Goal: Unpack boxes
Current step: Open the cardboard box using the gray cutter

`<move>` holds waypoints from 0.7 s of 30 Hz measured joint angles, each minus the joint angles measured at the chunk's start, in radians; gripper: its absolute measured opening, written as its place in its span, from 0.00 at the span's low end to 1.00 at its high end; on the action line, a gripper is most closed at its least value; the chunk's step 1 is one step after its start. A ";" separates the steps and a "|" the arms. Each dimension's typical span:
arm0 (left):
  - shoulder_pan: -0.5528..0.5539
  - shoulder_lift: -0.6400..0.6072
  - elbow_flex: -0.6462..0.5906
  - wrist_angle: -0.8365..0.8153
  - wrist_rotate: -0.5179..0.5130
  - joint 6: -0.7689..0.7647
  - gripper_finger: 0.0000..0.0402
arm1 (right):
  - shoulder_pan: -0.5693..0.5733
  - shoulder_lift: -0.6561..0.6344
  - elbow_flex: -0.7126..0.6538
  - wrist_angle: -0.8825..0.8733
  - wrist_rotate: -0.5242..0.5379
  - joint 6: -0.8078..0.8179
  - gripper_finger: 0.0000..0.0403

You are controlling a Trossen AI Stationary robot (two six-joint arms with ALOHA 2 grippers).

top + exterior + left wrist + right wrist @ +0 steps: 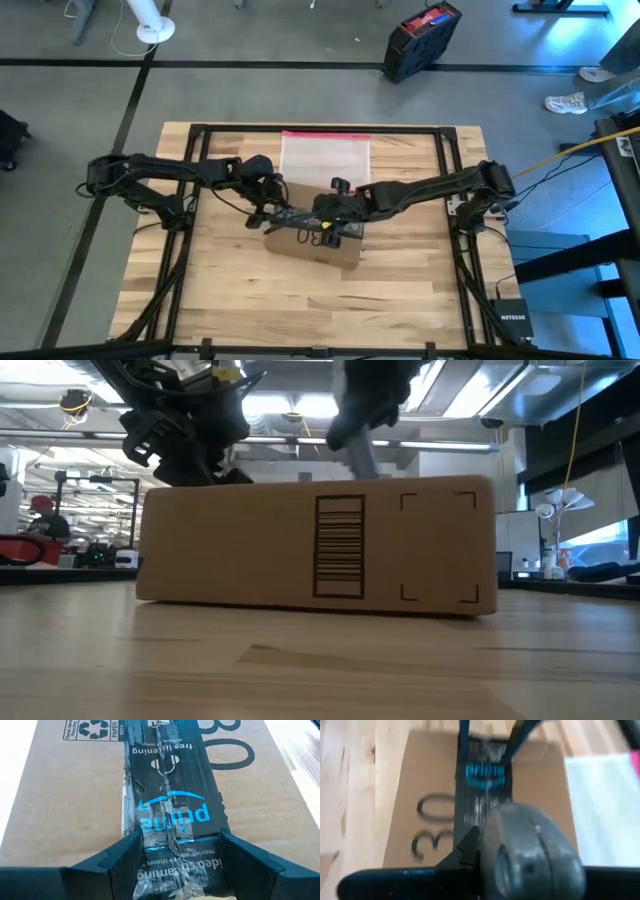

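Closest to my left wrist camera are the left gripper's (pixel 175 855) own two dark fingers (pixel 117 857), spread to either side of the black printed tape strip (pixel 172 795) that runs along the top of the brown cardboard box (pixel 315 240); the jaws stand partly open with the tape between them and nothing clamped. In the right wrist view a grey rounded tool (pixel 530 855) fills the foreground in the right gripper (pixel 327 225), whose jaws are drawn narrow around it, just above the same tape strip, beside a large printed "30" on the box top. From overhead I see both grippers meeting over the box from opposite sides, the left arm reaching in from the left and the right arm from the right. The box lies flat near the middle of the wooden surface (pixel 400 300), still taped closed. In the low view its long side faces me, with a printed barcode (pixel 339 547) and corner marks. Just behind the box, toward the far edge of the surface, lies a clear plastic pouch (pixel 325 160) with a pink-red edge. On the floor beyond the surface stands a black and red case (pixel 422 40).
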 joint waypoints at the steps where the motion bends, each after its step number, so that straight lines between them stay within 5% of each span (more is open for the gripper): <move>1: 0.000 0.000 0.000 0.002 0.000 -0.004 0.62 | 0.001 -0.003 -0.001 -0.004 -0.001 0.009 0.15; 21: 0.001 -0.007 0.006 -0.064 -0.010 0.005 0.62 | 0.002 0.037 0.005 0.025 -0.004 0.098 0.15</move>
